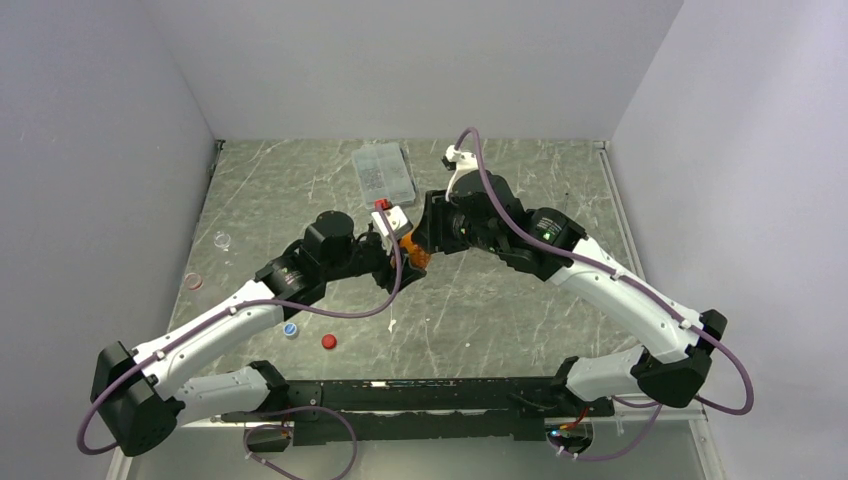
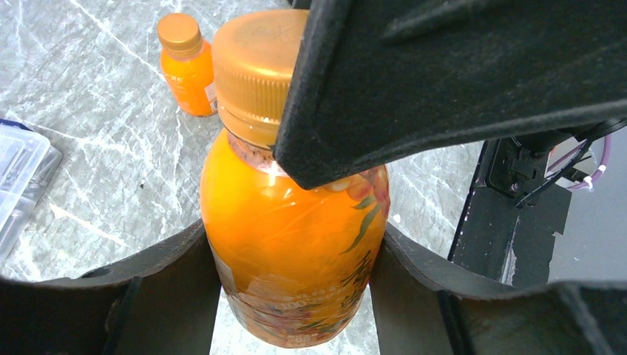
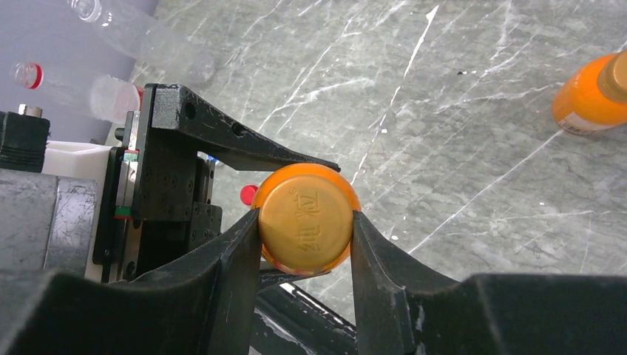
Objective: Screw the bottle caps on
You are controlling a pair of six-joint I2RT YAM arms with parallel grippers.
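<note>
Nearest the arm bases, a small red round plastic cap [image 1: 329,341] and a blue-and-white round cap [image 1: 290,329] lie loose on the grey marbled table [image 1: 480,310], left of centre. I judge that at least two cappings are left. The bottles they belong to are probably the two clear ones at the left.

In the middle of the table, the left gripper [image 2: 296,225] is closed on the body of a squat see-through orange plastic bottle [image 2: 292,244]. It holds the bottle upright, filled with orange liquid almost to the neck. The right gripper [image 3: 304,214] comes from above, its two fingers pressed against opposite sides of the gold-orange ribbed cap [image 2: 255,66], which sits on that bottle's neck. This looks like the screwing step. How far the thread has run I cannot tell.

Farther off stands a second small orange bottle [image 2: 185,63], also full, with its cap on, so probably finished.

At the left, two clear empty bottles stand well apart from the orange ones. At the far edge lies a flat clear compartment box [image 1: 383,172]. Its contents are too small to make out.
</note>
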